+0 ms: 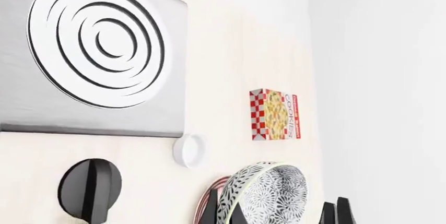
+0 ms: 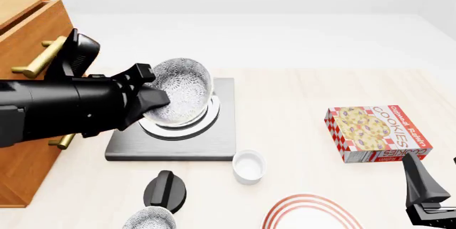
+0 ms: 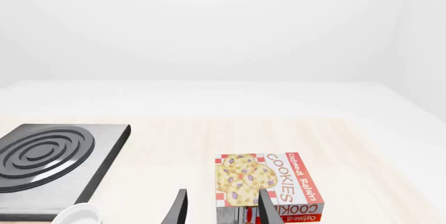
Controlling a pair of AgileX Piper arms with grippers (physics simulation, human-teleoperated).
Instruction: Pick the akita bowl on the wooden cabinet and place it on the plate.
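Akita bowl [image 2: 181, 87] hangs tilted above the stove [image 2: 221, 138], pinched at its rim by the left gripper [image 2: 146, 98]; the plate [image 2: 285, 207] lies well apart — a one-sided hold could slip in transit; right gripper [image 3: 219, 208] spread, idle.

Pale wood table [image 2: 306, 95] — plain white wall [image 3: 209, 25] behind, white floor beyond; soft even light.

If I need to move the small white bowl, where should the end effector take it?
By its rim, from straight above, one finger inside the wall and one outside. The small white bowl sits upright, open-topped, round and low beside the stove, so a side approach likely finds little to pinch.
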